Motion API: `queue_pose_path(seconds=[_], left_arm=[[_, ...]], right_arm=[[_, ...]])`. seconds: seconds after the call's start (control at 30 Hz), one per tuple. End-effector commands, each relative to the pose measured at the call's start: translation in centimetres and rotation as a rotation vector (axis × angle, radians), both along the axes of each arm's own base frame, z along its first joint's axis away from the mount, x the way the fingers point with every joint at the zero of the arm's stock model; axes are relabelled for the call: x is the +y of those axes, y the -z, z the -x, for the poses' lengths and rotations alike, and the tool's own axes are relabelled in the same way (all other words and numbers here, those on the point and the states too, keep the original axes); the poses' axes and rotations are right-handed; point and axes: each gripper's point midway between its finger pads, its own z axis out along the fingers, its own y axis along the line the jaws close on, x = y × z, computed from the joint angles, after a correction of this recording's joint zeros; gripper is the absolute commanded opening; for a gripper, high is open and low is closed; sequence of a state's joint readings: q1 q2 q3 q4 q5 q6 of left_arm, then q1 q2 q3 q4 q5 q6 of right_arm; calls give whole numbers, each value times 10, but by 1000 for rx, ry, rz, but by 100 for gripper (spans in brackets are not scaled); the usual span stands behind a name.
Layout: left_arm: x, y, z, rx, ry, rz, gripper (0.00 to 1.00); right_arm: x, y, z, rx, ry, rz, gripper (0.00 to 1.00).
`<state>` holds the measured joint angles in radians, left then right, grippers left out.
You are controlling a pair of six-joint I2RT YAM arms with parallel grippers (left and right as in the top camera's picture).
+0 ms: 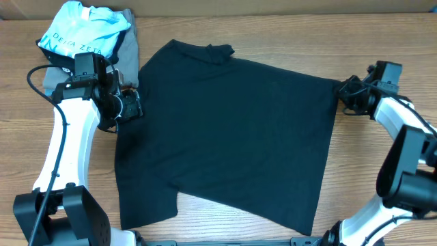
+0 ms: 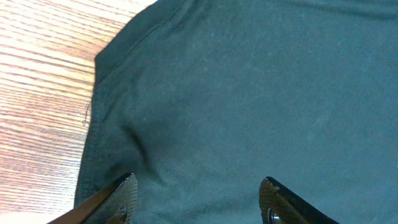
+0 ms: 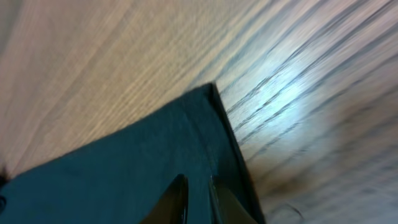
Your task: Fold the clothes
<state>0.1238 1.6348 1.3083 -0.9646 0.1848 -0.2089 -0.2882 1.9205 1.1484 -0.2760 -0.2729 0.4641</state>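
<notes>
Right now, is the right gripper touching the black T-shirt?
Touching. The right wrist view shows the right gripper, nearly closed, its fingers still apart on the cloth at the corner of the black T-shirt.

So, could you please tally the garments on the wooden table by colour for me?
Black: 2, the plain black short-sleeved T-shirt spread out and a folded black one in the stack.
Light blue: 1, the folded light blue shirt with white lettering.
Grey: 1, the folded grey shirt under it.
Total: 4
</notes>
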Motion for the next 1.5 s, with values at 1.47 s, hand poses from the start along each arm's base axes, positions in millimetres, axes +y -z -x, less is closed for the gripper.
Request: queue_pose_path(seconds=[1.47], left_arm=[[-37, -6, -5, -31, 128, 14, 71]], right_arm=[[-23, -52, -70, -91, -101, -73, 36]])
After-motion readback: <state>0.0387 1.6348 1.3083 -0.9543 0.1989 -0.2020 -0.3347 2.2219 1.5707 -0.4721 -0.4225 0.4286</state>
